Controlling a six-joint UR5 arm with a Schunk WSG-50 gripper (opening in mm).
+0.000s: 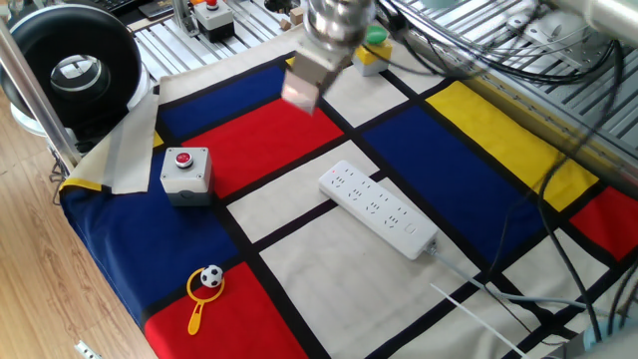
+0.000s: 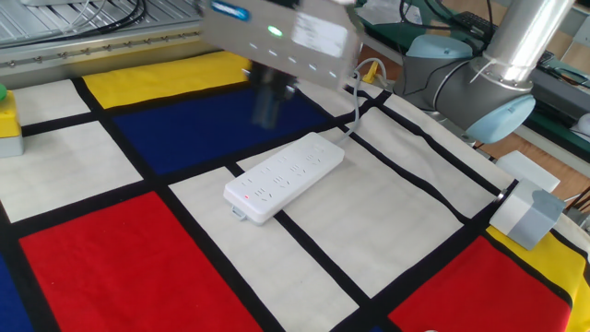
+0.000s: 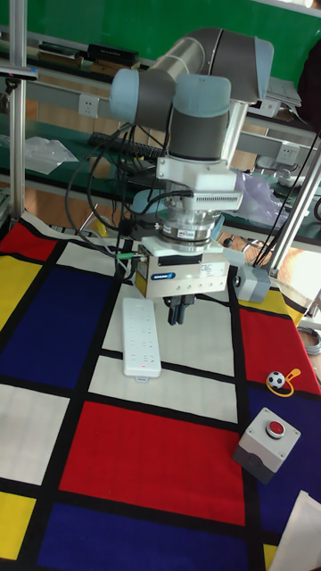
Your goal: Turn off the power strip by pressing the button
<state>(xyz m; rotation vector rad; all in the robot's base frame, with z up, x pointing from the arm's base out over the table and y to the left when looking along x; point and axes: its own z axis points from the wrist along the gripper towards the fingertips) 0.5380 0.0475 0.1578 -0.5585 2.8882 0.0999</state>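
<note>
The white power strip (image 1: 379,209) lies flat on the checked cloth, its cable leaving at the right end. It also shows in the other fixed view (image 2: 284,175) and the tall view (image 3: 143,337). Its button is faint but can be made out. My gripper (image 3: 178,312) hangs above the cloth toward the strip's far end, not touching it. Its dark fingers look pressed together with nothing between them. In both fixed views the gripper (image 2: 267,103) is smeared by motion, and only its body (image 1: 311,78) shows in one of them.
A grey box with a red button (image 1: 186,170) stands left of the strip. A yellow box with a green button (image 1: 371,47) sits at the far edge. A small yellow toy with a ball (image 1: 206,285) lies near the front. Cables (image 1: 498,299) trail at the right.
</note>
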